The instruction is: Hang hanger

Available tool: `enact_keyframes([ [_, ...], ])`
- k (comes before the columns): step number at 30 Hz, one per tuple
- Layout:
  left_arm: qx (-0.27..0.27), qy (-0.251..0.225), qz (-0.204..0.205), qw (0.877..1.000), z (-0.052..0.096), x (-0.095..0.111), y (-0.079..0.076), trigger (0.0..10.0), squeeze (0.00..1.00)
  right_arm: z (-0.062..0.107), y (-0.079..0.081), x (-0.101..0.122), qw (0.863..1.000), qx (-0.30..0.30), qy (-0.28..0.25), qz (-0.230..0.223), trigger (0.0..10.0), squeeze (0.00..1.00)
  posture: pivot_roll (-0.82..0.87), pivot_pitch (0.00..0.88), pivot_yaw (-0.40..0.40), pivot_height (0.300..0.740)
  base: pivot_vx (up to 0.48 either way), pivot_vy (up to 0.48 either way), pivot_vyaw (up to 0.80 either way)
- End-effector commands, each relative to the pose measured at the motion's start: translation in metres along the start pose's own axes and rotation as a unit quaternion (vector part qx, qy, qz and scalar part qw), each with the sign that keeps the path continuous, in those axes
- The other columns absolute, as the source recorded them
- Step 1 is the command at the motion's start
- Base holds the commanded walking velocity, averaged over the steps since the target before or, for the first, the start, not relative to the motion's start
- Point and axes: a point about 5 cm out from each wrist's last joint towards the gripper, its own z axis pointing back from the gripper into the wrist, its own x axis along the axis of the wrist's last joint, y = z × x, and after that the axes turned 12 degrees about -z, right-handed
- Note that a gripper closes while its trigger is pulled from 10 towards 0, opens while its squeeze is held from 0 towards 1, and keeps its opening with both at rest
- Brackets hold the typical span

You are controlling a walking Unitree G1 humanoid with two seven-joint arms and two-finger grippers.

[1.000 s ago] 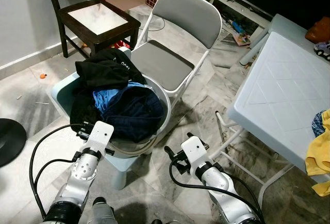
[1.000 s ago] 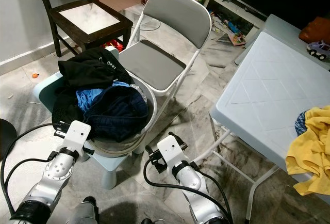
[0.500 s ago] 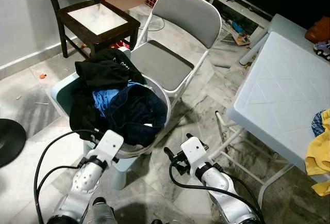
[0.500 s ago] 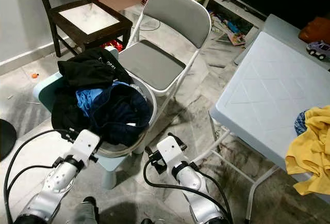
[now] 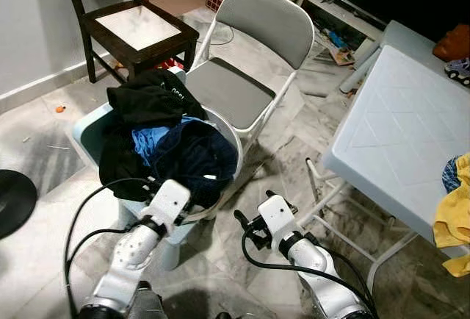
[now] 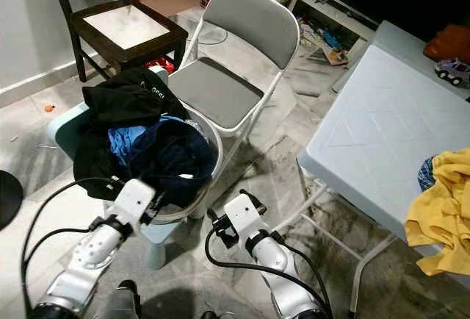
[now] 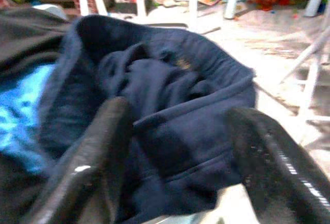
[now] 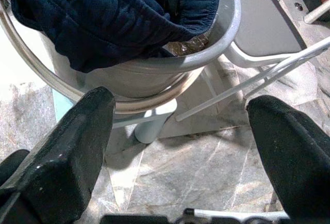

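Ahead, pale desk (image 5: 400, 131) at right, grey folding chair (image 5: 250, 62) beyond. Lower, round basket (image 8: 170, 72) heaped with navy garment (image 7: 175, 105). Left tool (image 7: 178, 157) spread wide, close over that garment; right tool (image 8: 180, 146) spread, low beside basket. No hanger discernible.

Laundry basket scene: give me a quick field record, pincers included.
basket: grey laundry basket on a pale blue stool
contents: navy garment draped over the rim, blue cloth, black garment
left pincer: open, fingers either side of the navy garment, not closed on it
right pincer: open, low beside the basket's wall
nearby: grey folding chair, white table with yellow cloth
hanger: none visible
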Motion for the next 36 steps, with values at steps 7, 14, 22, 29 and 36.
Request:
enact_keyframes([
  [7, -0.037, -0.021, 0.028, 0.999, -0.023, 0.028, -0.026, 10.0, 1.00, 0.007, -0.006, -0.007, 1.000, -0.007, 0.016, 0.008, 10.0, 0.00, 0.18, 0.162, -0.277, 0.740, 0.000, 0.000, 0.00],
  [14, -0.050, 0.026, 0.084, 0.995, -0.036, 0.038, -0.053, 10.0, 1.00, 0.009, -0.006, -0.008, 1.000, -0.007, 0.017, 0.008, 10.0, 0.00, 0.17, 0.159, -0.277, 0.740, 0.000, 0.000, 0.00],
  [22, 0.003, 0.049, 0.081, 0.995, -0.053, 0.052, -0.053, 10.0, 1.00, 0.010, -0.008, -0.009, 1.000, -0.006, 0.020, 0.012, 10.0, 0.00, 0.16, 0.160, -0.282, 0.740, 0.000, 0.000, 0.00],
  [29, 0.039, 0.083, 0.040, 0.995, -0.045, 0.041, -0.053, 10.0, 1.00, 0.010, -0.006, -0.010, 1.000, -0.004, 0.022, 0.012, 10.0, 0.00, 0.17, 0.155, -0.281, 0.740, 0.000, 0.000, 0.00],
  [36, 0.055, 0.066, 0.023, 0.996, -0.028, 0.030, -0.044, 10.0, 1.00, 0.006, -0.002, -0.008, 1.000, 0.011, 0.023, 0.016, 10.0, 0.00, 0.18, 0.157, -0.295, 0.740, 0.000, 0.000, 0.00],
])
